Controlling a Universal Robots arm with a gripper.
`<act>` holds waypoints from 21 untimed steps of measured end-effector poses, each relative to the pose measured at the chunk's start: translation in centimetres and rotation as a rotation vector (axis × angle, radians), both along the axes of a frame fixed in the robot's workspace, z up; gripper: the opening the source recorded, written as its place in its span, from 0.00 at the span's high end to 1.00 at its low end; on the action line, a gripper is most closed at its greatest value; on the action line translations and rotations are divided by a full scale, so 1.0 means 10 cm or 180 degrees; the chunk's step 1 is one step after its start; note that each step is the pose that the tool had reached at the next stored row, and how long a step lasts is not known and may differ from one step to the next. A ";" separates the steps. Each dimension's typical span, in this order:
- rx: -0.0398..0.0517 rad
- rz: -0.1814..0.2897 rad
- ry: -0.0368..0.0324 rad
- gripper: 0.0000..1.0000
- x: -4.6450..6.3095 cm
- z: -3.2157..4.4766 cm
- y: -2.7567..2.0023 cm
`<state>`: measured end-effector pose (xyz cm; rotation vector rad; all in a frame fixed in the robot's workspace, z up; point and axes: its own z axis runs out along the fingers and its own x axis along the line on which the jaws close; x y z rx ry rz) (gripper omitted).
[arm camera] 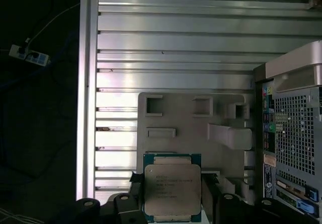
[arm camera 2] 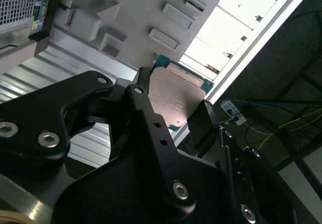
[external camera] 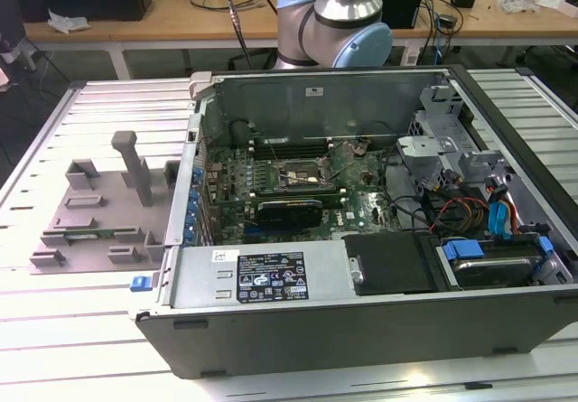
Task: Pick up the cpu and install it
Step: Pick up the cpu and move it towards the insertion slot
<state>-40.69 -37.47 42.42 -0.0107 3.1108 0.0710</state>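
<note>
- The cpu [arm camera: 172, 191] sits right between my jaws. In the first wrist view its silver lid faces the camera, with a thin green edge peeking out around it.
- It's up off the grey moulded tray [arm camera: 191, 118], which lies on the slatted bench [arm camera: 176, 32] just beside the pc case [arm camera: 292, 148]. So the chip is outside the case, not in it.
- My jaws are clenched on the chip, closed down to its width, one on each of two opposite edges, touching nothing else.
- Black metal covers those gripped edges, and one edge of the chip runs out of frame in the first wrist view.
- In the exterior view the board socket [external camera: 302, 174] is small, so I can't tell much about it.
</note>
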 end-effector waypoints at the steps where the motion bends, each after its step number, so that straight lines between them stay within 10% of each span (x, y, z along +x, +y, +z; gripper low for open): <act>1: 0.0000 0.0000 0.0001 0.45 0.00 0.002 0.001; 21: 0.0000 0.0000 0.0000 0.45 0.53 0.000 0.000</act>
